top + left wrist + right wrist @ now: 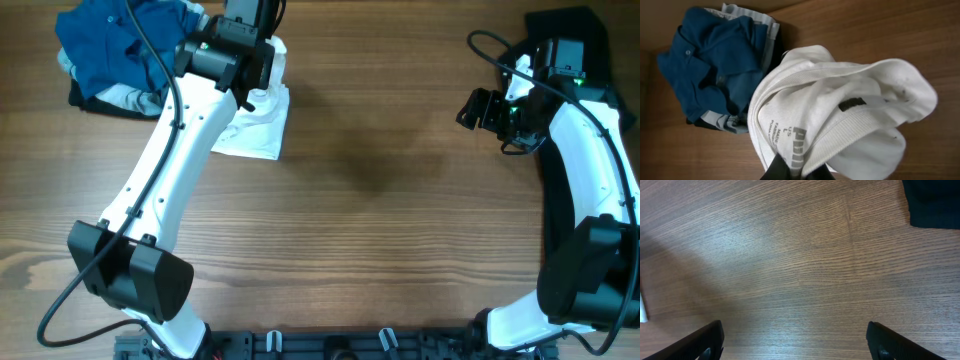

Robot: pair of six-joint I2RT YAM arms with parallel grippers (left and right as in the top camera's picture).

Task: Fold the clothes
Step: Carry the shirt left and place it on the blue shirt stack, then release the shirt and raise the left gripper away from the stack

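**Left gripper pinches the white shirt; right gripper wide over bare wood**

Overhead: one white shirt (258, 128) lies crumpled on the table (400, 200) toward the upper left. It is just beside a pile topped by one blue shirt (120, 40). A black garment (82, 95) shows at the pile's lower edge. A second black garment (585, 30) lies in the upper right corner, partly behind the right arm (585, 170). There are two arms. The left arm (175, 150) stretches to the white shirt, with the left gripper (252, 98) on it. The right gripper (480, 108) hangs over bare wood, well apart from the white shirt.

Left wrist: the white shirt is bunched up, with its ribbed collar turned out. Grey neck print and a small black tag show inside. The left fingers (775, 170) are pressed together on a fold of it at the bottom edge. The blue shirt shows a collar and one button, and it rests on pale striped fabric (722, 122).

Right wrist: the two right fingers (705, 340) stand spread wide with only wood between them. A corner of one black garment shows at the upper right
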